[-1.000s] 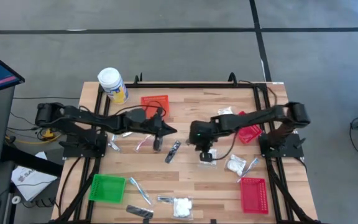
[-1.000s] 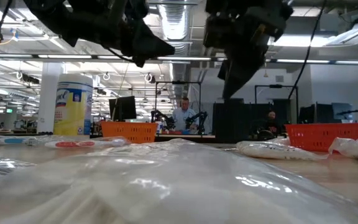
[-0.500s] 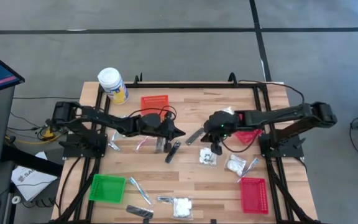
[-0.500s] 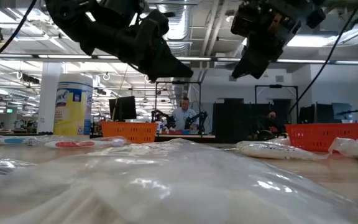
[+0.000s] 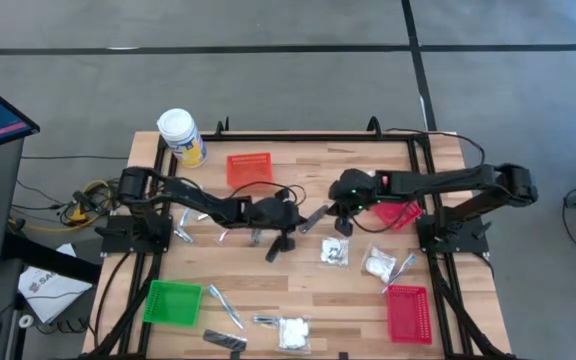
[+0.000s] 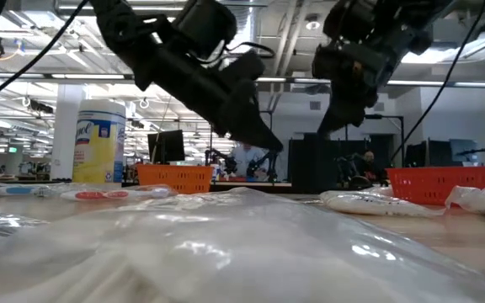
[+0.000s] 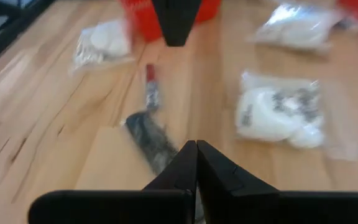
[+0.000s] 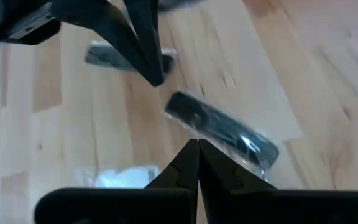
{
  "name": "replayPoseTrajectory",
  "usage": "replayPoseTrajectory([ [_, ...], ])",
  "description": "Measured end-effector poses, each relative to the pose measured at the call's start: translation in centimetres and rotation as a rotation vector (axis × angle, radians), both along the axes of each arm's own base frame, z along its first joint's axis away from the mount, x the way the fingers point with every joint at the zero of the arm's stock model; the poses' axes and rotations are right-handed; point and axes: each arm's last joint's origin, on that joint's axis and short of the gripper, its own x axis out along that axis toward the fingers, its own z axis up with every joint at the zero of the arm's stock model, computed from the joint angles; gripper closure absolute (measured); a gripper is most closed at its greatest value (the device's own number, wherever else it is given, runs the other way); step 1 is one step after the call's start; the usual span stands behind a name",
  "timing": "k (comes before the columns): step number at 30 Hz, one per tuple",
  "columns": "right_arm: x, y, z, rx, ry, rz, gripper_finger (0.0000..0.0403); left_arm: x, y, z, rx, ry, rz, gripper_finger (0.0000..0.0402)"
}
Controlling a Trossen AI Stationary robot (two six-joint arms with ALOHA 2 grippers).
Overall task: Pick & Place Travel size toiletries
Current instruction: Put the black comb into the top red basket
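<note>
Both arms have moved since a second ago: the left end effector [image 5: 295, 216] has slid further right, and the right end effector [image 5: 340, 226] has pulled back from the white packet [image 5: 334, 252] it stood over, now sitting just at that packet's 12 o'clock. Each end effector has its fingers pressed fully together and carries nothing.

Between the two tips, at the worktop's centre, lies a slim silvery sachet [image 5: 313, 218]; a dark sachet [image 5: 278, 243] rests at the left end effector's 7 o'clock. In the left wrist view a dark sachet [image 7: 149, 138] sits just past the closed fingertips, with a lumpy white packet [image 7: 277, 116] beside it. The right wrist view shows a dark sachet [image 8: 221, 129] just beyond that arm's closed tips.

Another white packet [image 5: 377, 264] lies toward 4 o'clock, near a red mesh basket [image 5: 407, 312]. More toiletries sit at 6 o'clock, among them a white packet [image 5: 291, 332] and a clear-wrapped stick [image 5: 225, 306], beside a green basket [image 5: 171, 302]. A white-lidded jar [image 5: 180, 135] stands at 10 o'clock.
</note>
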Motion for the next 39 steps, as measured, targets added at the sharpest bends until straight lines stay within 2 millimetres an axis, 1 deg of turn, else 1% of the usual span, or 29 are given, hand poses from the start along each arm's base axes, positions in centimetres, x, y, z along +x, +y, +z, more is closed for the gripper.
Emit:
replayPoseTrajectory([
  [3, 0.1, -0.2, -1.1, 0.011, 0.063, -0.008, 0.0403, 0.5, 0.1, -0.3, 0.013, 0.04, 0.02, 0.0399],
  [7, 0.1, -0.8, -2.0, 0.025, 0.11, -0.035, 0.0403, 0.8, 0.1, -0.5, 0.002, 0.056, 0.029, 0.0399],
  [11, 0.1, -1.4, -1.9, 0.025, 0.105, -0.056, 0.0403, 1.0, 0.1, -0.6, -0.008, 0.056, 0.034, 0.0399],
  [17, 0.0, -1.5, -1.8, 0.029, 0.1, -0.066, 0.0403, 1.6, 0.2, -2.2, -0.01, 0.101, 0.041, 0.0399],
  [20, 0.0, -1.4, -1.8, 0.029, 0.1, -0.063, 0.0403, 1.8, 0.2, -2.7, -0.01, 0.122, 0.043, 0.0399],
  [24, 0.0, -1.4, -1.8, 0.029, 0.099, -0.062, 0.0403, 2.1, 0.2, -2.6, -0.011, 0.122, 0.04, 0.0399],
  [30, 0.0, -1.4, -1.8, 0.028, 0.099, -0.063, 0.0403, 2.1, 0.1, -2.7, -0.044, 0.127, -0.019, 0.0399],
  [39, 0.1, -1.5, -1.7, 0.026, 0.085, -0.064, 0.0403, 2.0, 0.1, -2.9, -0.045, 0.15, -0.018, 0.0399],
])
